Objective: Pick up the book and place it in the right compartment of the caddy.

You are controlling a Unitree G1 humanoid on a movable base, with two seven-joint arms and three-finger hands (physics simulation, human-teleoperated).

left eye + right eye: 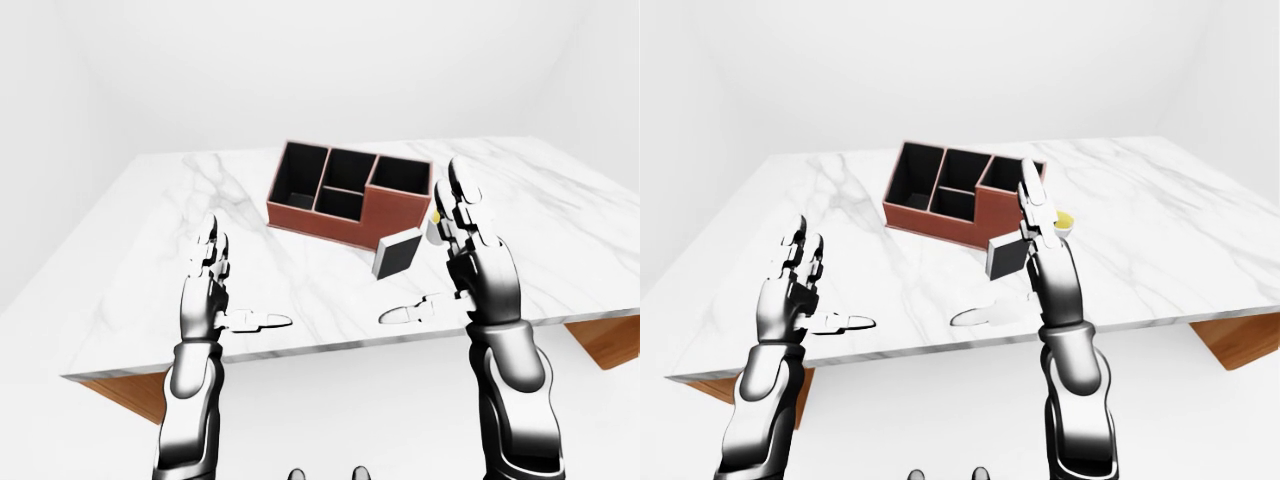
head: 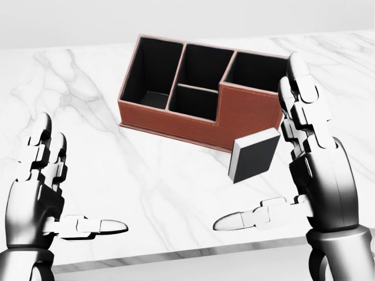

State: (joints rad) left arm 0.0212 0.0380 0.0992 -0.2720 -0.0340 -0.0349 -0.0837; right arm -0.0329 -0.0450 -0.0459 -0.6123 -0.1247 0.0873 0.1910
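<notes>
The book [image 2: 255, 153] is a small dark slab with a pale edge. It stands tilted just below the right end of the red-brown caddy [image 2: 170, 120], which has black compartments; the right compartment [image 2: 252, 70] shows nothing inside. My right hand [image 2: 275, 187] is open, fingers upright and thumb out to the left, with the book just left of its fingers [image 2: 302, 99]. I cannot tell whether they touch. My left hand [image 2: 82, 175] is open and empty over the table at the left.
The white marble table [image 1: 150, 250] has its near edge just below both hands. A small yellow thing [image 1: 1064, 220] lies behind my right hand, right of the caddy. Wooden parts [image 1: 610, 340] show under the table's corners.
</notes>
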